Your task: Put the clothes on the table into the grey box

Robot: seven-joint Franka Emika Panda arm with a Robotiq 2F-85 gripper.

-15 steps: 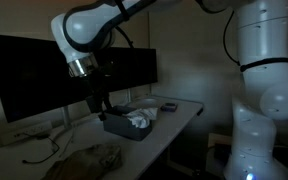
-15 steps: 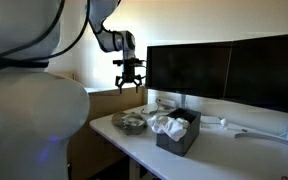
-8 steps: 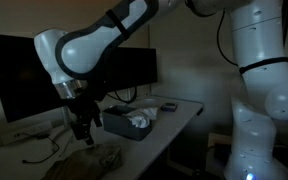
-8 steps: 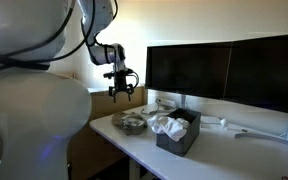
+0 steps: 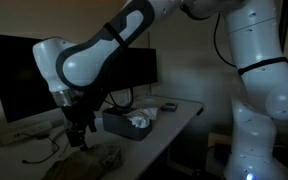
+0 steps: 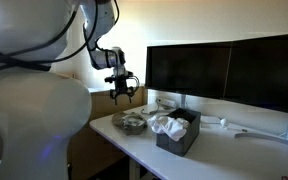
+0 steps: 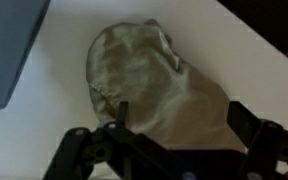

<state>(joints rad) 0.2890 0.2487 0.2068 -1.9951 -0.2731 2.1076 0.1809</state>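
Hovering with gripper (image 7: 159, 135) spread open, empty, just above crumpled olive cloth (image 7: 149, 85) on white table (image 7: 69, 100); grey box (image 5: 119, 128) near, apart

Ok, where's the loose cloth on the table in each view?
In an exterior view: cloth low, left of centre, nearer the camera than the grey box.
In an exterior view: cloth mid-frame, left of the grey box.
Wrist view: cloth fills the centre.
Shared landmark: the gripper, over the cloth.

End effector (image 6: 123, 95) low, jaws apart
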